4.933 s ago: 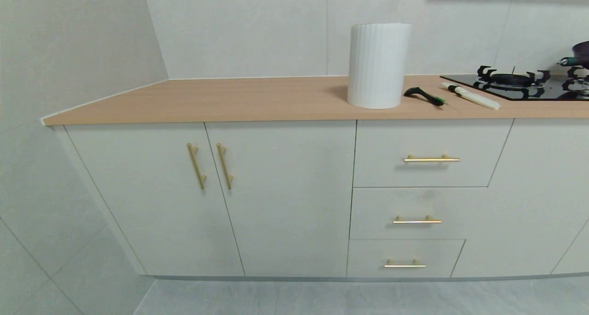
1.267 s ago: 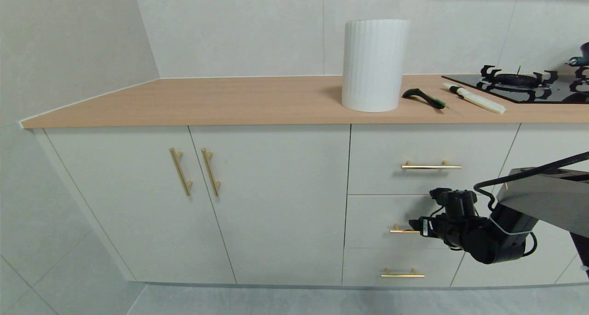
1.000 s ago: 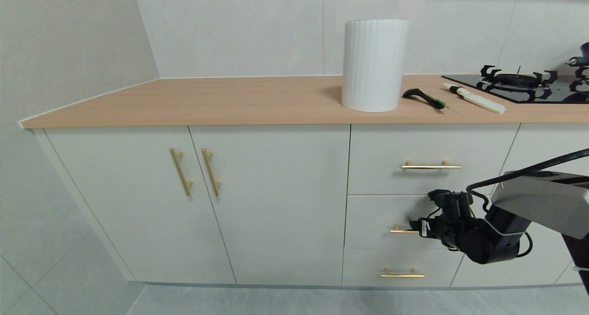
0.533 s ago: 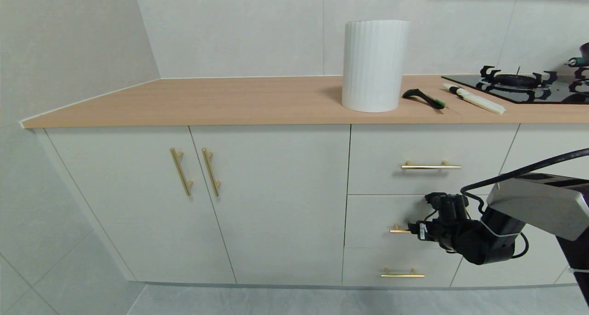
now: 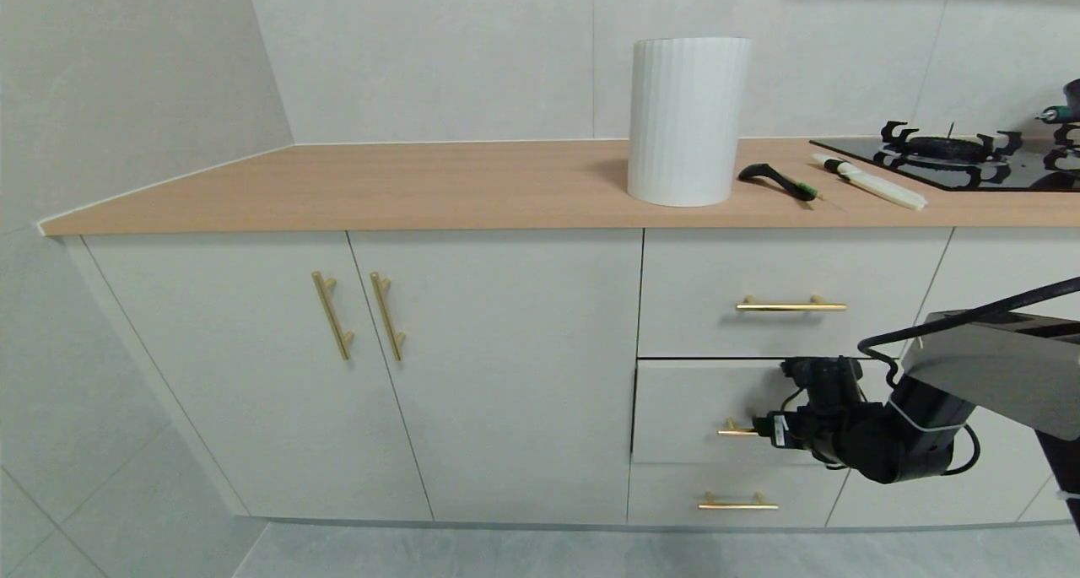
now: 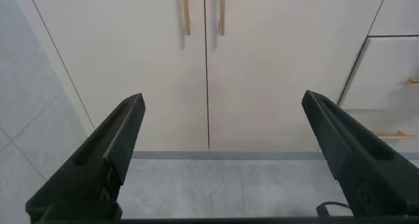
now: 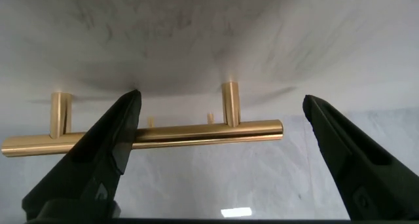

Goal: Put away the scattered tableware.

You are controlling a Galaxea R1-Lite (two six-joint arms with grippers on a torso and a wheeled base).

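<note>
On the wooden countertop (image 5: 422,186) lie a black-handled utensil (image 5: 776,179) and a white knife (image 5: 869,183), just right of a tall white ribbed holder (image 5: 688,121). Below them, the middle drawer (image 5: 688,409) stands slightly out from the cabinet face. My right gripper (image 5: 764,429) is at its brass handle (image 5: 736,431). In the right wrist view the handle (image 7: 196,133) runs across between the spread fingers of this gripper (image 7: 222,158), which is open. My left gripper (image 6: 222,158) is open, low, facing the cabinet doors (image 6: 203,54).
A black gas hob (image 5: 953,152) sits at the counter's right end. The top drawer (image 5: 789,291) and bottom drawer (image 5: 734,494) are closed. Two closed doors with vertical brass handles (image 5: 359,315) fill the left of the cabinet. Grey tiled floor (image 5: 126,510) lies below.
The middle drawer has come out a little, a dark gap now showing above and beside it. My right gripper drew back slightly with the handle. Since the oldest frame the head camera shifted.
</note>
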